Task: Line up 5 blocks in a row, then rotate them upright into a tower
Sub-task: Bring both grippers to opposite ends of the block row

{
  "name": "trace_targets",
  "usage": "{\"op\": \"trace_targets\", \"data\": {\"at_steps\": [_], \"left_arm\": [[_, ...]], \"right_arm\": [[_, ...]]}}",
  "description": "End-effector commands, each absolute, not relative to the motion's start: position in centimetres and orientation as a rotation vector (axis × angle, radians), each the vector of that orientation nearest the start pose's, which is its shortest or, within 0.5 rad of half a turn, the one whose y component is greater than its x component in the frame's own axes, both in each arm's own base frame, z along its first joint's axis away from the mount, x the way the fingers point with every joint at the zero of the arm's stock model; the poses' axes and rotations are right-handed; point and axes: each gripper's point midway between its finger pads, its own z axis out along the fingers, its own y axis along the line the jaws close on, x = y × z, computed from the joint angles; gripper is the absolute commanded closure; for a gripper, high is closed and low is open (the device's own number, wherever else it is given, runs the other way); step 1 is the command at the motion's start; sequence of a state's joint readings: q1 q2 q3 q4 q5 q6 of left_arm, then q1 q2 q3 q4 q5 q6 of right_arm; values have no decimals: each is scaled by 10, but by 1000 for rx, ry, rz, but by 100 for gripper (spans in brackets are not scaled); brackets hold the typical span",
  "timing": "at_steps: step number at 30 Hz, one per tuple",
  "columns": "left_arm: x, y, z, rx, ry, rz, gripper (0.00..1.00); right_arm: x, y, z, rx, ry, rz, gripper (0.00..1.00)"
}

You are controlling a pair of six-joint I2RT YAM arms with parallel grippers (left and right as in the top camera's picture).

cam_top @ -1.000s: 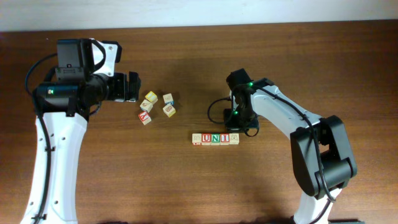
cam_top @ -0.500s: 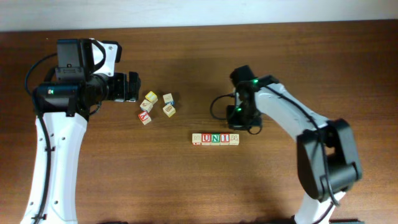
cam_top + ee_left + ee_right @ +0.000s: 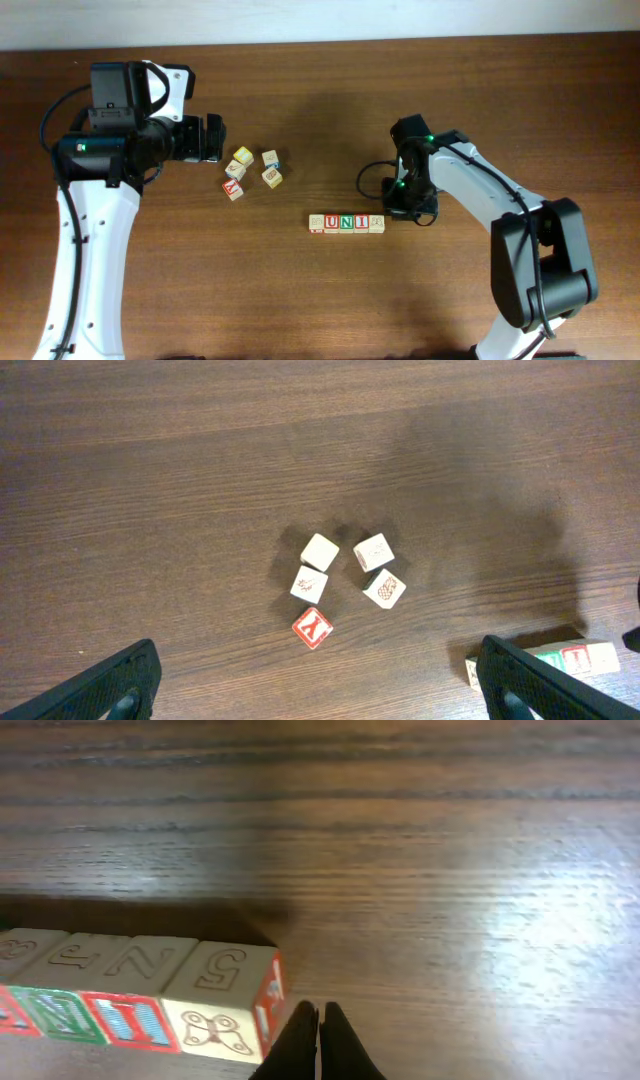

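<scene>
Okay, right gripper (image 3: 319, 1038) pinched empty at 3 o'clock of the blocks (image 3: 346, 222): push low, square; left gripper (image 3: 213, 139) gapes wide.

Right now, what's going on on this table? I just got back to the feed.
Five lettered blocks sit in a straight row reading U, N, I in the middle. The right gripper is shut and empty, low beside the end block on the row's right. I can't tell if it touches that block. The left gripper is wide open, holds nothing, and hangs off to the side near five loose cubes.
</scene>
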State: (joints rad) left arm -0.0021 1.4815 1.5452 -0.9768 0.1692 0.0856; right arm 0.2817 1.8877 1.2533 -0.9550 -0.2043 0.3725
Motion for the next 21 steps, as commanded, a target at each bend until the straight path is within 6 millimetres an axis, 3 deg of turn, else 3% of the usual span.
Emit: {"op": "trace_targets", "data": {"at_steps": [1, 7, 11, 13, 15, 16, 18, 19, 21], "left_arm": [[389, -31, 265, 171, 2451, -193, 1], [389, -31, 265, 171, 2451, -193, 1], [386, -32, 263, 172, 2464, -200, 0], [380, -36, 255, 180, 2500, -238, 25], [374, -47, 243, 197, 2550, -334, 81], [370, -53, 235, 177, 2588, -394, 100], [356, -66, 206, 140, 2702, -530, 100], [352, -70, 199, 140, 2725, -571, 100], [333, -97, 161, 158, 2797, -800, 100]], "right_arm": [[308, 142, 29, 7, 3176, 368, 89], [309, 148, 15, -17, 3190, 369, 91], [326, 153, 34, 6, 3143, 452, 93], [333, 154, 62, -76, 3107, 622, 94], [334, 142, 82, -83, 3072, 782, 94], [333, 131, 84, -76, 3070, 825, 94], [327, 116, 79, -46, 3076, 885, 94], [324, 115, 76, -47, 3074, 914, 94], [312, 125, 61, -53, 3040, 1047, 95]]}}
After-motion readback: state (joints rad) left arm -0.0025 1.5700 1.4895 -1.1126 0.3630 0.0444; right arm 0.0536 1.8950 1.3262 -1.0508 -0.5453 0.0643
